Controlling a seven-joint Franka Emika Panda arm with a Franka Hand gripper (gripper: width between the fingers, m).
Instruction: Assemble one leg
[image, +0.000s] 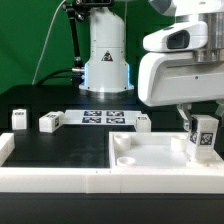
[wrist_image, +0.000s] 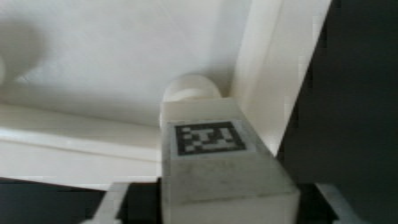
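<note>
My gripper (image: 203, 128) is shut on a white leg (image: 203, 137) with a black-and-white tag and holds it upright over the near right corner of the wide white square panel (image: 150, 158). In the wrist view the leg (wrist_image: 214, 140) stands between my fingers (wrist_image: 121, 205). Its tip is close to the panel's (wrist_image: 107, 80) corner, by the raised rim. I cannot tell whether the tip touches the panel. Three more legs lie on the black table: two (image: 18, 119) (image: 50, 121) at the exterior view's left and one (image: 143, 122) near the middle.
The marker board (image: 98, 118) lies flat at the back middle of the table. The arm's white base (image: 106, 60) stands behind it. A white rail (image: 50, 178) runs along the table's front edge. A round recess (image: 126, 157) shows in the panel's left corner.
</note>
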